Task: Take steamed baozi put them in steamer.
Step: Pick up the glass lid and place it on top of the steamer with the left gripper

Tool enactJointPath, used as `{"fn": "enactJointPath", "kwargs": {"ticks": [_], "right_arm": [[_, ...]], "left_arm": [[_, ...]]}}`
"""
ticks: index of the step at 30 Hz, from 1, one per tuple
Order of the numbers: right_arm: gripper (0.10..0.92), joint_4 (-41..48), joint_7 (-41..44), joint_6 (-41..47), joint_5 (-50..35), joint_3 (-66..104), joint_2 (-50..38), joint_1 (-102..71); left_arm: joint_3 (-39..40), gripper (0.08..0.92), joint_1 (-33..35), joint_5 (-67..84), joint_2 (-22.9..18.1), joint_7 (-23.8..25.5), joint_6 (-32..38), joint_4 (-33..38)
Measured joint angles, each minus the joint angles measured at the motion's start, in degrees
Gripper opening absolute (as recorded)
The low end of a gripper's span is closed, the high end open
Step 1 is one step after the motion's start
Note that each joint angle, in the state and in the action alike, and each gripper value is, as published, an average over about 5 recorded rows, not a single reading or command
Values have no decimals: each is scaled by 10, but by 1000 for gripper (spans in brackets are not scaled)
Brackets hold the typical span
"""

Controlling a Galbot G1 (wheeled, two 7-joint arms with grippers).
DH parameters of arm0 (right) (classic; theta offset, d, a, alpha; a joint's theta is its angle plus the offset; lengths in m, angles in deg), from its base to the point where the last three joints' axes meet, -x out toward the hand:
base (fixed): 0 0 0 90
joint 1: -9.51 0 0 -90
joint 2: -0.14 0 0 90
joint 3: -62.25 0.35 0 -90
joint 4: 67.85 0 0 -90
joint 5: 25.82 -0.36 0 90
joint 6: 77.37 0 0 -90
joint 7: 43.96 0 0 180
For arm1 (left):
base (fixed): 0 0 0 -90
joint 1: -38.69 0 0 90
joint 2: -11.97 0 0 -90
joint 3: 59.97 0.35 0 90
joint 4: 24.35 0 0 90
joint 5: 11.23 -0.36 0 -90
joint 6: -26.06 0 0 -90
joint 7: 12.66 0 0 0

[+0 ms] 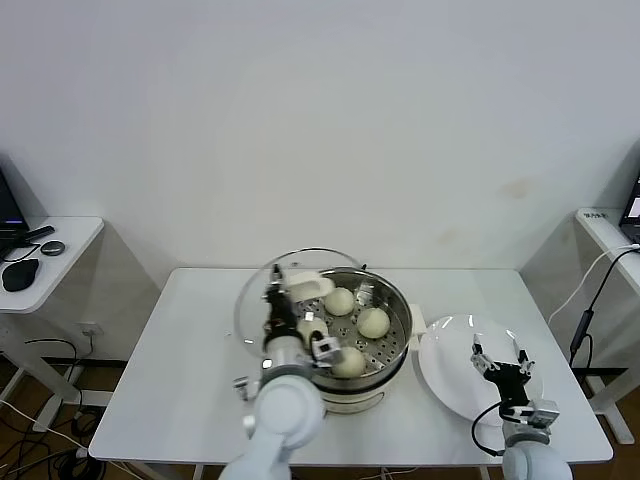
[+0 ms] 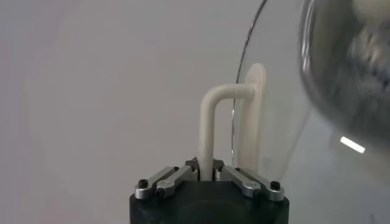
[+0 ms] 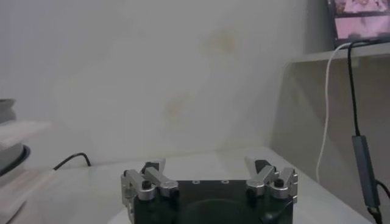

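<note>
L gripper point(image 1: 288, 310) is clenched on the white handle point(image 2: 213, 122) of the glass lid point(image 1: 262, 290), holding the lid roughly level over the near-left rim of the steamer point(image 1: 395, 345). Just right of it, inside the steamer on the perforated tray: four steamed baozi point(image 1: 373, 322), one partly hidden behind the gripper. Further right, R gripper point(image 1: 500, 360) hovers released, fingers apart, above the white plate point(image 1: 450, 375), w/ nothing held.

glass lid point(image 1: 255, 300): roughly level, centre frame | white plate point(image 1: 450, 370): lower right on table point(image 1: 180, 380) | computer mouse point(image 1: 18, 275): far left side desk point(image 1: 75, 235)
</note>
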Motion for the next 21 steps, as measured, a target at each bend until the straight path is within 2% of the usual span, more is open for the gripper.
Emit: {"fn": "enactJointPath", "kwargs": {"ticks": [9, 21], "right_arm": [[823, 3, 0, -2, 7, 1, 3, -2], [823, 6, 0, -2, 10, 0, 6, 0]], "left_arm": [[65, 174, -34, 55, -8, -18, -3, -41], [89, 174, -40, -10, -13, -41, -3, -97]]}}
